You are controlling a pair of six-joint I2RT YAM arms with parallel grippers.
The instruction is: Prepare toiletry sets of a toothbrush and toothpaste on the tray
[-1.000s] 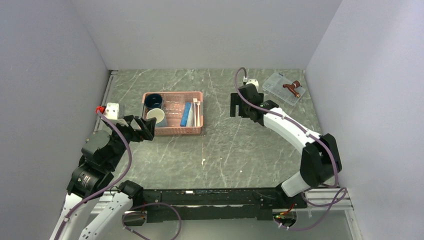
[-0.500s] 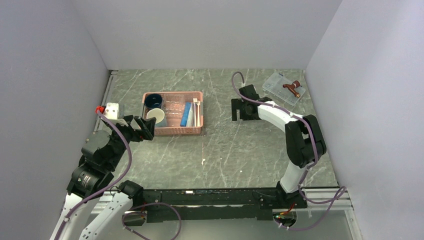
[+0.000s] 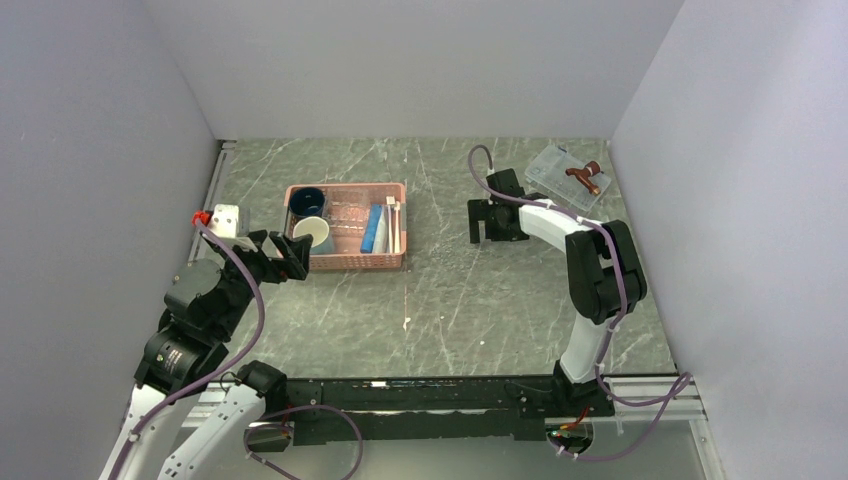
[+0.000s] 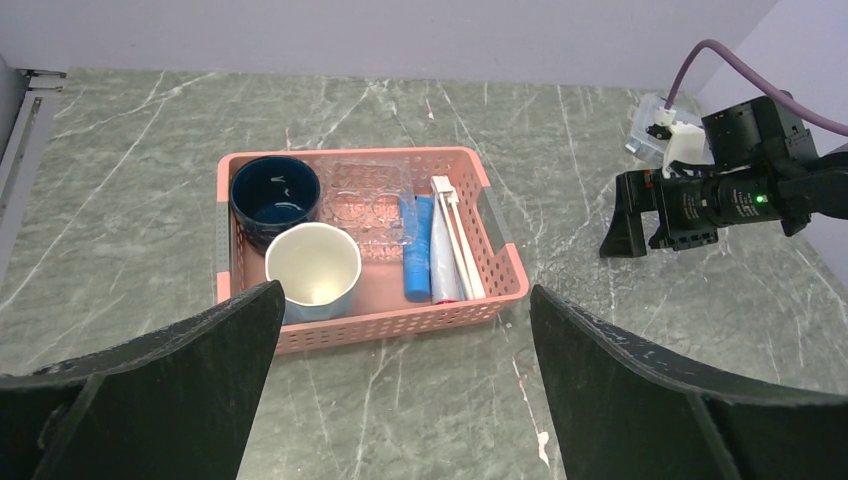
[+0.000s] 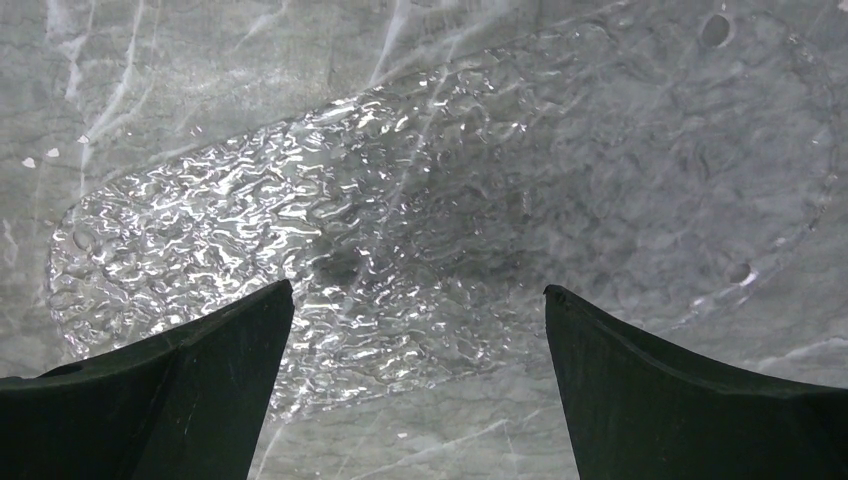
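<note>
Empty: left end effector (image 4: 405, 295) and right end effector (image 5: 417, 290) both spread wide.
Slim whitish plastic toothbrushes (image 4: 455, 240) at the right of the pink slatted basket (image 4: 503, 243): probably light, stiff, slippery; pinch mid-handle.

Black-and-white arms (image 3: 600, 275), purple cables (image 4: 713, 44), matte black fingers (image 4: 150, 400), green LED (image 4: 757, 198).

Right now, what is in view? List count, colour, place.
slatted plastic basket: one, pink, left-centre
round mug: one, dark blue, basket's far-left
cup: one, pale, basket's near-left
bumpy sheet: one, clear, basket's middle
flat toothpaste tubes: seemingly two, one blue and one whitish, basket's right
slim toothbrushes: two, whitish, beside tubes
textured oblong tray: one, clear, right-centre
rectangular box: one, clear, far right
brown item: one, on box
left gripper: open, facing basket
right gripper: open, above tray
</note>
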